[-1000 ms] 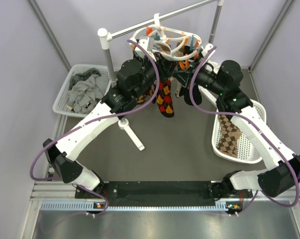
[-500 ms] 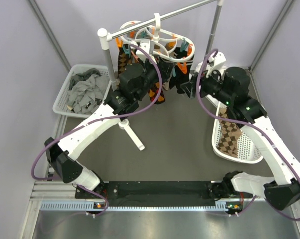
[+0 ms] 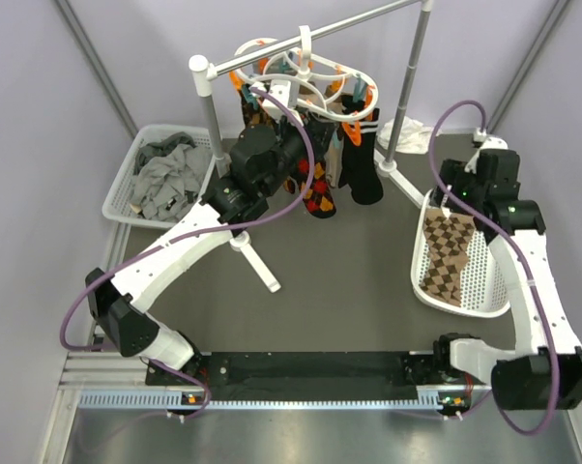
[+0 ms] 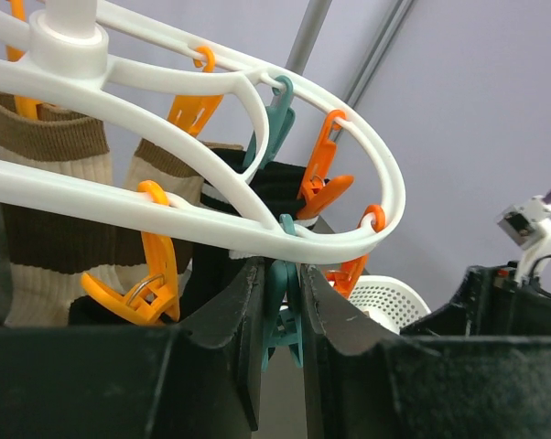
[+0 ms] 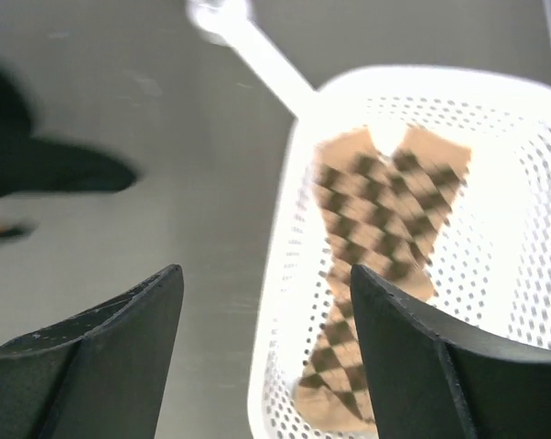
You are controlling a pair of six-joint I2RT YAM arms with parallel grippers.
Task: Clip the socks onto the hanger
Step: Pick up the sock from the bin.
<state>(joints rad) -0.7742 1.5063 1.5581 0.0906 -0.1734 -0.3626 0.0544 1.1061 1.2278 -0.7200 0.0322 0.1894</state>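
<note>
Half a teal plastic clip (image 4: 280,320) is hidden, clamped by the left gripper (image 4: 282,271). The right gripper (image 5: 264,274) is spread over the white basket.

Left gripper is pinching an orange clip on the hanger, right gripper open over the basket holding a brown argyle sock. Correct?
The clip in the left gripper is teal, not orange; the left wrist view shows it. The rest holds: it hangs on the hanger, right gripper open over the basket with the sock.
</note>
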